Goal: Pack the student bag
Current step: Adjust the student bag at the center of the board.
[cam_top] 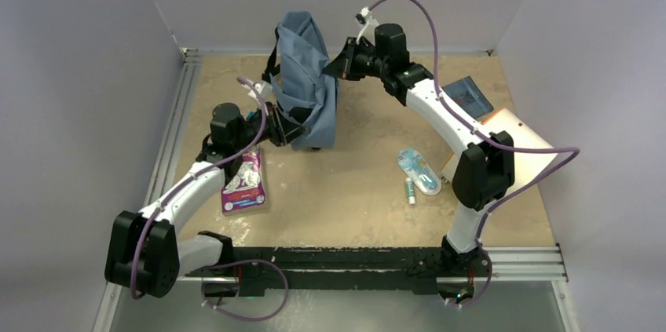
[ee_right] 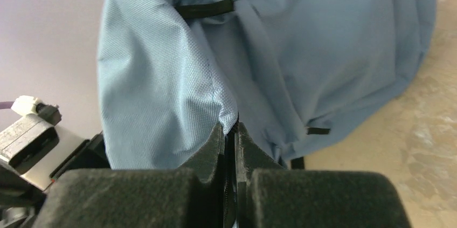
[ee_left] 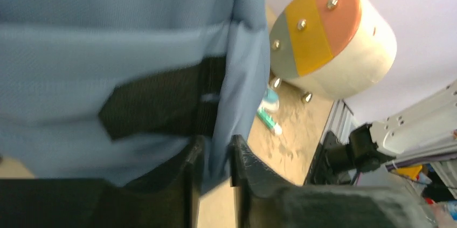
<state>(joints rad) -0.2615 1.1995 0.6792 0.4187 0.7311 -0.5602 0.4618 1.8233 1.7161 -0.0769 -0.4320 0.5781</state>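
The student bag [cam_top: 306, 73], slate-blue with black straps, stands upright at the back middle of the table, held between both arms. My left gripper [cam_top: 294, 129] is at its lower left edge; in the left wrist view its narrow-set fingers [ee_left: 215, 147] have a fold of the bag's blue fabric [ee_left: 108, 39] between them. My right gripper [cam_top: 334, 65] is at the bag's upper right side. In the right wrist view its fingers [ee_right: 230, 128] are pinched tight on a fabric edge of the bag [ee_right: 302, 39], by a black zipper.
A purple packet [cam_top: 243, 181] lies by the left arm. A clear blue case [cam_top: 418, 171] and a green-white tube [cam_top: 410, 190] lie right of centre. A cream drum [cam_top: 510, 140] and a blue item [cam_top: 469, 95] lie at the right. The cream drum with an orange-yellow face [ee_left: 329, 34] shows beyond the bag.
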